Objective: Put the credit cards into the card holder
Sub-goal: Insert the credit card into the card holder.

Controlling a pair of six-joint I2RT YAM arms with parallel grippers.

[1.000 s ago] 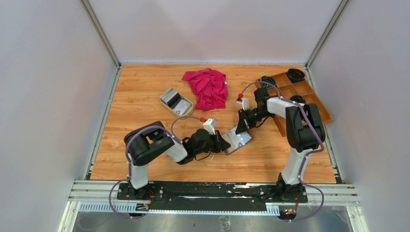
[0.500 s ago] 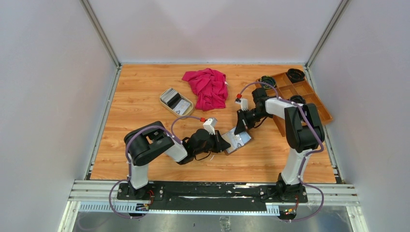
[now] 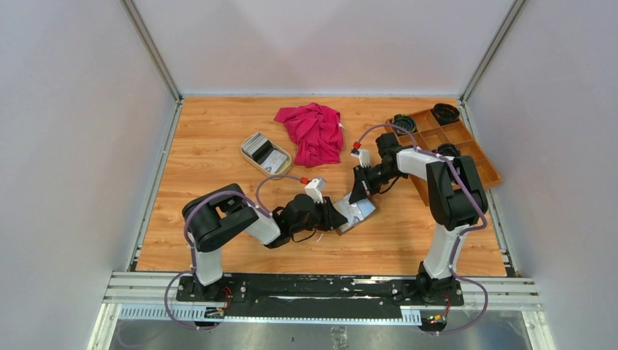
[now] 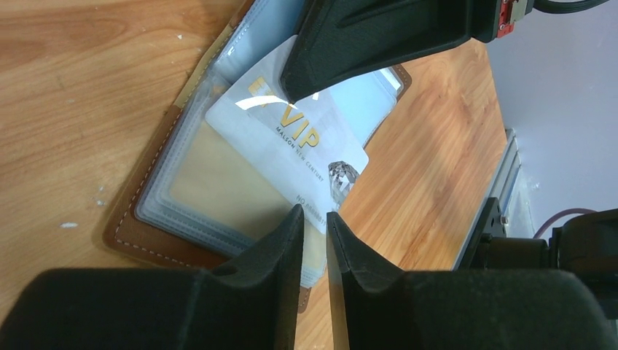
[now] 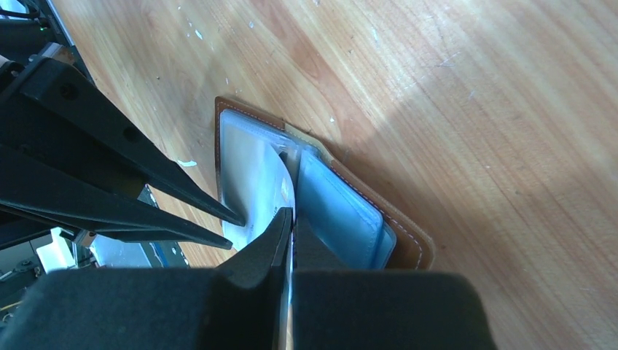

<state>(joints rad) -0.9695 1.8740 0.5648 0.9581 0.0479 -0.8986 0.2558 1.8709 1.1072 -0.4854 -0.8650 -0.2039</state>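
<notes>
The brown leather card holder lies open on the table, its clear sleeves facing up. A white credit card with gold "VIP" lettering rests slanted across the sleeves. My right gripper is shut on that card's far edge, over the fold of the holder. My left gripper hovers low at the holder's near corner. Its jaws stand a narrow gap apart with nothing between them. From above, the left gripper and the right gripper meet over the holder.
A beige oval dish holding more cards sits at the back left. A crumpled red cloth lies behind the holder. A wooden compartment tray with dark round items stands at the back right, beside the right arm.
My left gripper's jaws have parted slightly. The right gripper has shifted a little left with the white card, and the holder has barely moved.
</notes>
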